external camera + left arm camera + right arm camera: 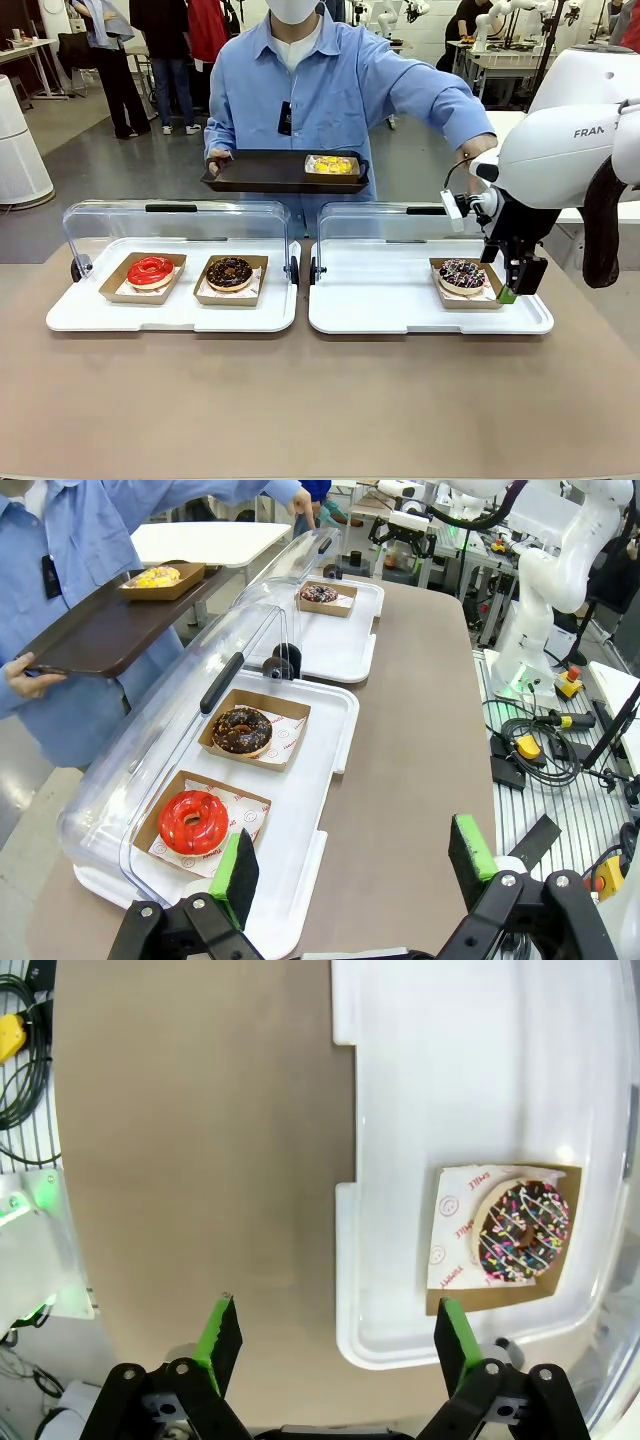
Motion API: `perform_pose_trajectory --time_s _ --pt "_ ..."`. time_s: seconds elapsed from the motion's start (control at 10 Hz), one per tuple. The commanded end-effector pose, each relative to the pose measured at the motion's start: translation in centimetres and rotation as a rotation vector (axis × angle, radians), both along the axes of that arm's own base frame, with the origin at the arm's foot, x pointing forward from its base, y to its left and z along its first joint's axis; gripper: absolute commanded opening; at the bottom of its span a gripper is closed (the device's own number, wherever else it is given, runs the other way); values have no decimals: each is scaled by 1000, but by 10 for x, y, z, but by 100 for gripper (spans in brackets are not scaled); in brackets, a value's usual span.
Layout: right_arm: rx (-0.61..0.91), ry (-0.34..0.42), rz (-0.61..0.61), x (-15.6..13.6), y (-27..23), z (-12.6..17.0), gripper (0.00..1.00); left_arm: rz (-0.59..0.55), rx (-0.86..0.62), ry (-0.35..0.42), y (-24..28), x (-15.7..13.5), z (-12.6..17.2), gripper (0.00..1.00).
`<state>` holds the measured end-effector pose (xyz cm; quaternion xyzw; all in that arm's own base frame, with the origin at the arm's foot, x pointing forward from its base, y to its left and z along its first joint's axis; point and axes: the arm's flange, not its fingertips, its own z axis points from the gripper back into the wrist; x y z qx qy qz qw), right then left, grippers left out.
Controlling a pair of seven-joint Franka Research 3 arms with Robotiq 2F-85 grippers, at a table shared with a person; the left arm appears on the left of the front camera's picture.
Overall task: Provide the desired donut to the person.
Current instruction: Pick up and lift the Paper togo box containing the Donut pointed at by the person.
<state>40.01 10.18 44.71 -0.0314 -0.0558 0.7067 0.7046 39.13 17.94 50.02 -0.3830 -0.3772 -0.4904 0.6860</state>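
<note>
The person (320, 90) stands across the table, one hand holding a dark serving tray (260, 172) that carries a yellow donut (332, 165) in a cardboard boat. A sprinkled chocolate donut (462, 274) (522, 1230) sits in its boat on the right white tray (400, 300). My right gripper (515, 290) (337, 1332) hangs open just right of it, over the tray's edge. On the left white tray (90, 315) lie a red glazed donut (150, 270) (192, 820) and a chocolate donut (230, 272) (242, 730). My left gripper (352, 855) is open, high above the table's end.
Both clear lids (175, 225) (400, 225) stand raised behind the trays. The person's other hand (300, 500) points down toward the right tray. Bare brown table (320, 400) lies in front of the trays. Cables and another arm's base (530, 670) are off the table's side.
</note>
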Motion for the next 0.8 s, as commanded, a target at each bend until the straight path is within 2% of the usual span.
perform_pose_trajectory --time_s 0.0,0.4,0.6,0.7 --pt "-17 4 -8 -1 3 1 100 -7 -15 -25 1 -2 -1 100" --pt "0 0 3 0 1 0 100 -7 -15 -25 1 -2 -1 100" --pt "25 26 -160 18 11 -21 100 -7 -15 -25 1 -2 -1 100" --pt "6 35 -178 25 17 -33 100 -7 -15 -25 1 -2 -1 100"
